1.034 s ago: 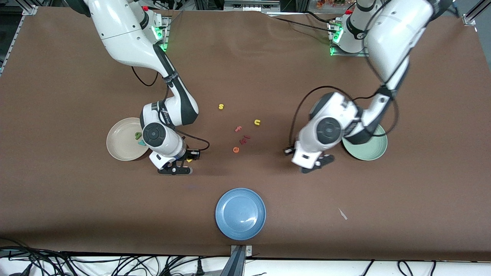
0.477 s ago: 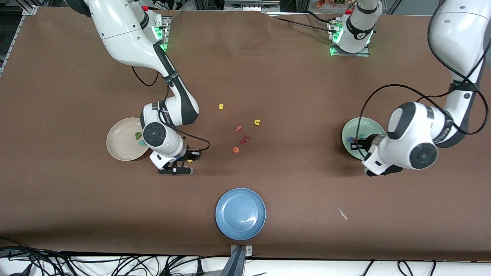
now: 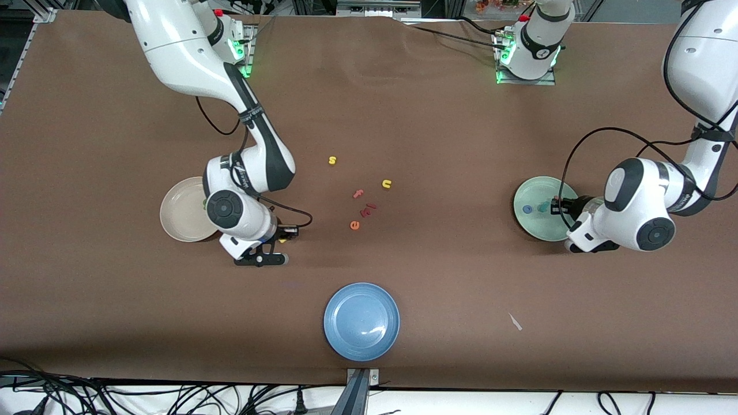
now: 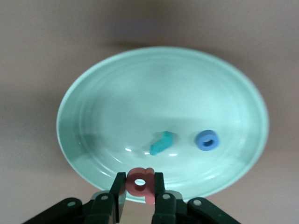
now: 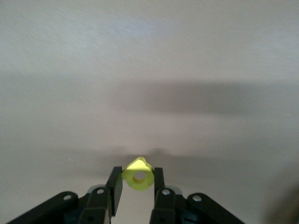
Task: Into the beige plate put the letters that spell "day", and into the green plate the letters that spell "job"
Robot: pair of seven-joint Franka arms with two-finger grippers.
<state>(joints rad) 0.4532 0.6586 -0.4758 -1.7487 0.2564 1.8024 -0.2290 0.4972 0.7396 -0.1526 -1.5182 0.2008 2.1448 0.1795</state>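
My left gripper [image 4: 140, 179] is shut on the coral-red "b" [image 4: 141, 183] over the rim of the green plate [image 4: 93, 102]. In that plate lie the teal "j" [image 4: 161, 143] and the blue "o" [image 4: 207, 140]. The front view shows this gripper [image 3: 558, 206] at the green plate's [image 3: 533, 227] edge toward the left arm's end. My right gripper [image 5: 138, 176] is shut on the yellow "d" [image 5: 138, 175] just above bare table. It [image 3: 282, 237] is beside the beige plate [image 3: 179, 216]. The right arm hides most of the olive "a" [image 3: 205, 202] and all of the "y".
Loose letters lie mid-table: yellow "s" [image 3: 332, 160], yellow "n" [image 3: 386, 184], coral "f" [image 3: 358, 193], orange "e" [image 3: 354, 225] and a red piece [image 3: 369, 208]. A blue plate [image 3: 361, 321] sits near the front edge, and a white scrap [image 3: 515, 321] lies toward the left arm's end.
The left arm swung from the table's middle out to the green plate, carrying the "b". The right gripper closed on the yellow "d" and shifted slightly toward the beige plate.
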